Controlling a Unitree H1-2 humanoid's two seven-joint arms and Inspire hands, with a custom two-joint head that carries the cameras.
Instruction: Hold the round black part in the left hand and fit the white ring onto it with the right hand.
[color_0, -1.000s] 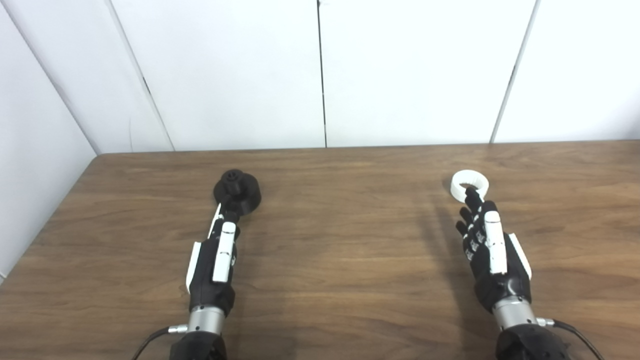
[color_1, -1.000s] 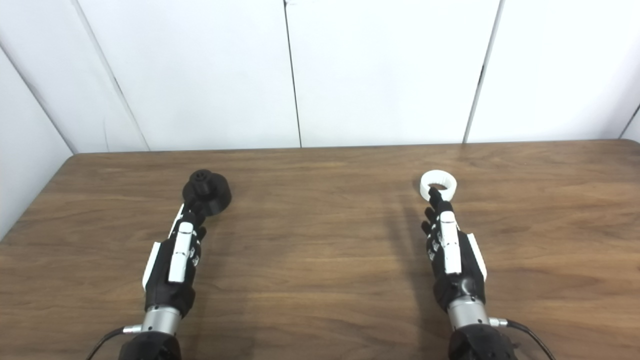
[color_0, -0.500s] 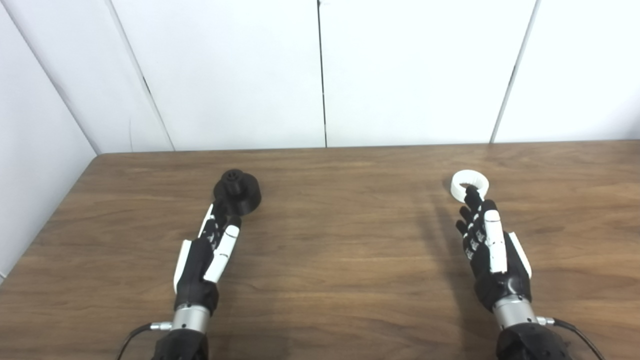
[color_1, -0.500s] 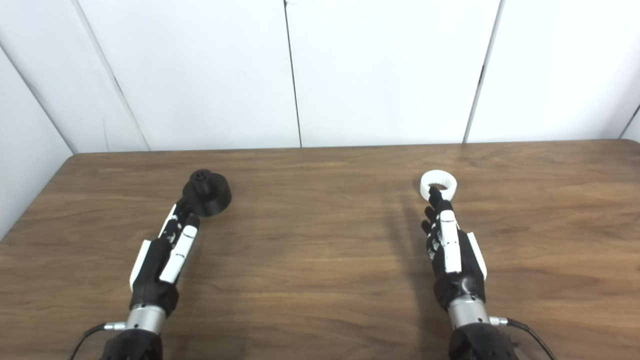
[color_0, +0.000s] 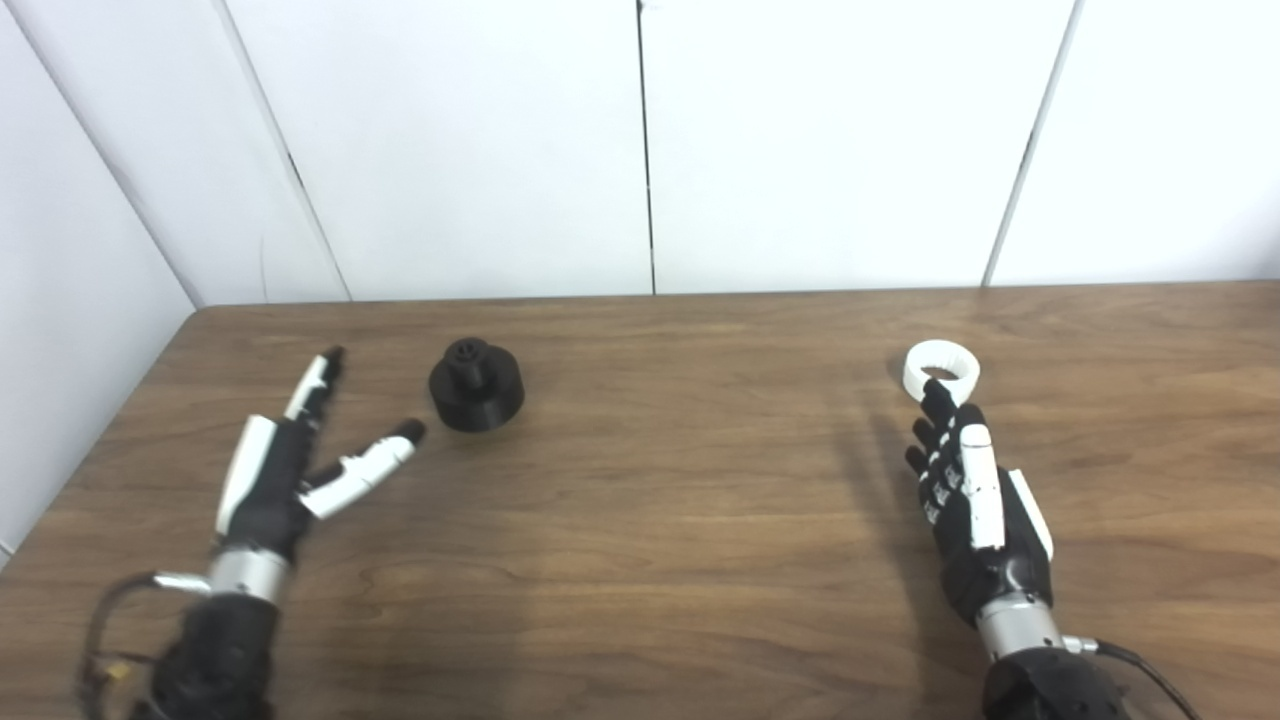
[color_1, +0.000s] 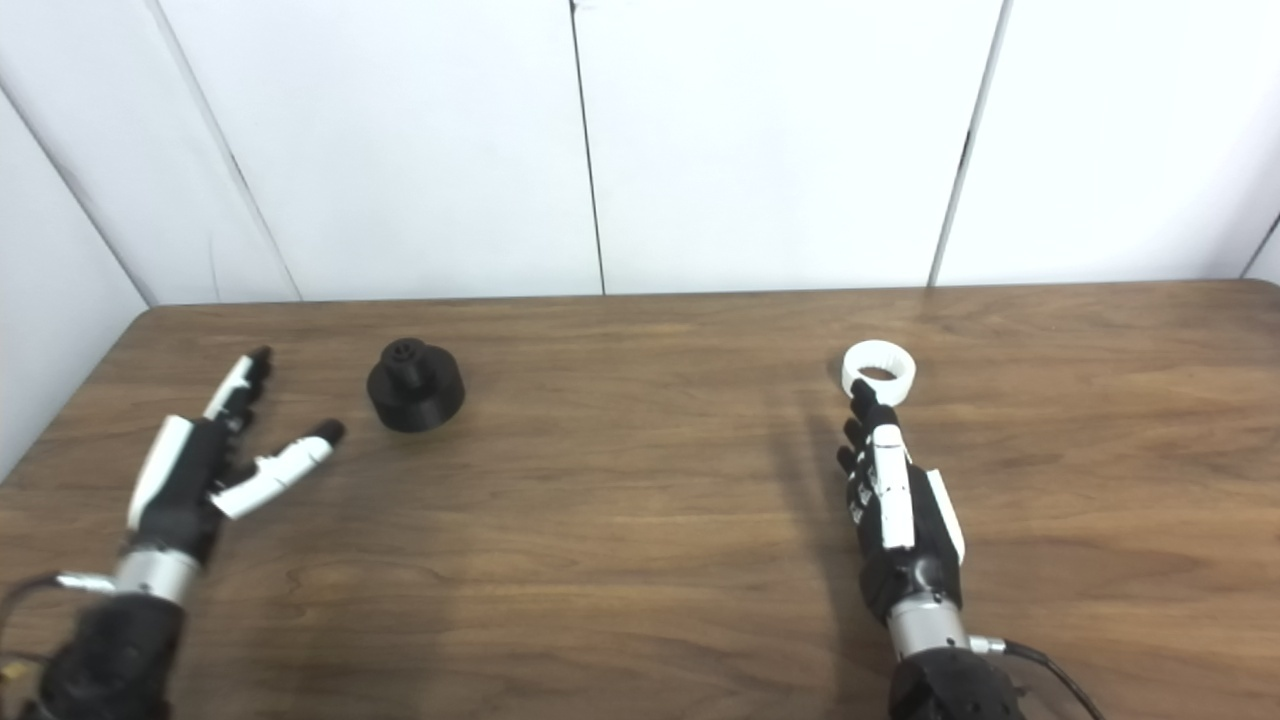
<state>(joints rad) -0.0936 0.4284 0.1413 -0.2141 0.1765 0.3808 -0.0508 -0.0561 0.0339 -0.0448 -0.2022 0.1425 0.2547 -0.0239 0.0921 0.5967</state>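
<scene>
The round black part (color_0: 476, 384) stands on the wooden table (color_0: 680, 480), a short hub on top of its wider base. My left hand (color_0: 290, 462) lies to its left and a little nearer, open, thumb spread toward the part, touching nothing. The white ring (color_0: 941, 370) lies flat on the right side of the table. My right hand (color_0: 970, 500) stretches toward it, open with fingers straight, and its fingertips (color_1: 862, 392) reach the ring's near edge. Whether they touch the ring I cannot tell.
White wall panels (color_0: 640, 150) rise behind the table's far edge. The table's left edge (color_0: 95, 440) runs close to my left hand. A cable (color_0: 1150, 670) trails from my right wrist.
My left hand has swung left, away from the black part's near side, and spread its thumb wide. The black part, the ring and my right hand have barely moved.
</scene>
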